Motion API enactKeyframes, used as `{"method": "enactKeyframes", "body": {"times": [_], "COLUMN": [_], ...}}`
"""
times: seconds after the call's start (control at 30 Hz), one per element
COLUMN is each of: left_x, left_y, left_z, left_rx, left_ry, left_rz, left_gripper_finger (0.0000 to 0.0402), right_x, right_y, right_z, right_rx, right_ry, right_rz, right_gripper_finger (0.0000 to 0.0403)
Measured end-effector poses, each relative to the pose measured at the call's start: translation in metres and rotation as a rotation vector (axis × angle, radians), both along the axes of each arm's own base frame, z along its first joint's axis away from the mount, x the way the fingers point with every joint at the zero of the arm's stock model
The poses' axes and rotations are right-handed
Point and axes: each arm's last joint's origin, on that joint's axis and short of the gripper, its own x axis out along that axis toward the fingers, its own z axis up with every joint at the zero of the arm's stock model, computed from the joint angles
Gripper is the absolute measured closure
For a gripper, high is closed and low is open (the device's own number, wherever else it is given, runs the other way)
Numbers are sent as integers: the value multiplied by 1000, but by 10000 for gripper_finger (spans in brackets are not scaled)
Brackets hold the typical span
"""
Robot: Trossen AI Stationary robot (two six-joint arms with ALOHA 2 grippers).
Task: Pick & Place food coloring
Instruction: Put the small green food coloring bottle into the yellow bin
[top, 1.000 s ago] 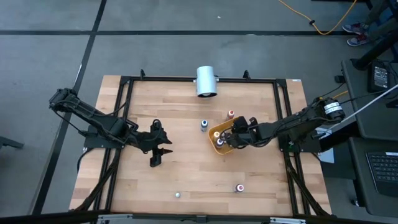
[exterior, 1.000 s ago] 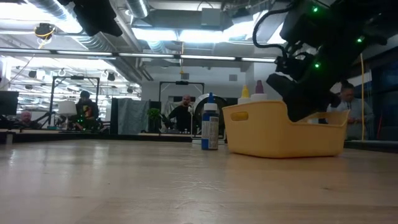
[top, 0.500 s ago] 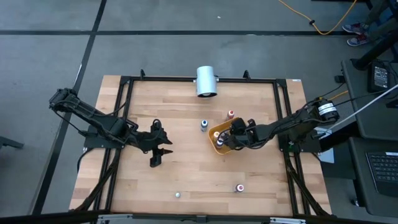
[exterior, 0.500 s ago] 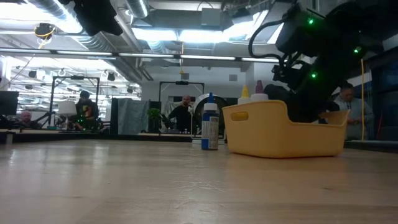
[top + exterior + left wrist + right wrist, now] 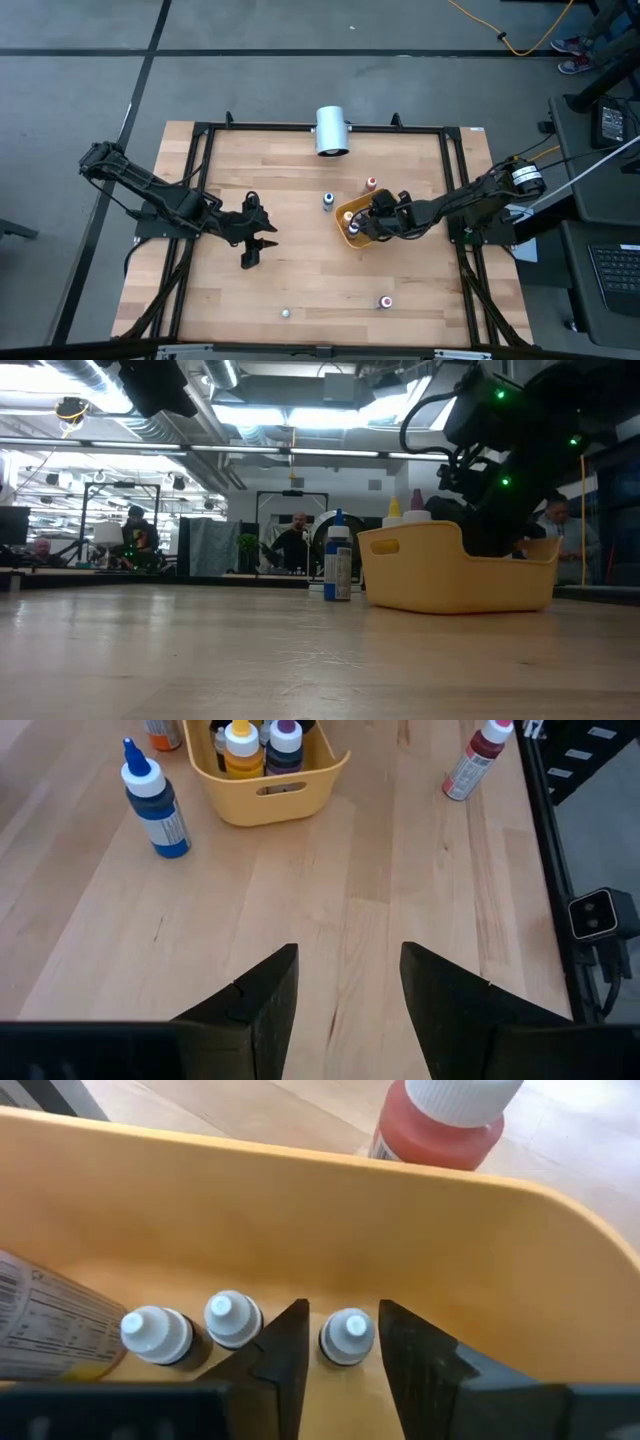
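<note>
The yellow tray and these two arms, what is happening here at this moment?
The right gripper is down inside the yellow tray, its fingers on either side of a small white-capped bottle that stands on the tray floor beside two others. The gripper looks to be letting go of it. A blue bottle and three more bottles stand loose on the table. The left gripper waits open above the table's left half, holding nothing.

Grey floor (image 5: 300,80) around the table; bright ceiling lights (image 5: 300,412) overhead.
</note>
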Motion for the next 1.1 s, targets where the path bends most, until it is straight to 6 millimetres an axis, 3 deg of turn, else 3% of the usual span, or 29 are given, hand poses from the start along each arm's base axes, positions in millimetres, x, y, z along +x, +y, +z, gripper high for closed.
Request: {"method": "enactKeyframes", "body": {"times": [0.13,0.37,0.67,0.9,1.1], "left_x": [1,1,0,-4,-2], "left_y": [0,0,-5,-39,-72], "left_z": [1,1,1,-10,-36], "left_rx": [-4,-7,-66,-88,-63], "left_ry": [-9,-16,6,53,148], "left_rz": [0,0,-77,-289,-350], "left_gripper_finger": [229,229,229,229,229], "right_x": [5,18,1,-9,-8], "right_y": [2,7,29,64,89], "right_z": [8,42,90,119,139], "right_rx": [-15,-120,-267,-313,-354], "right_ry": [11,102,174,60,-94], "right_rz": [36,115,186,436,606], "right_gripper_finger": [277,288,293,293,293]}}
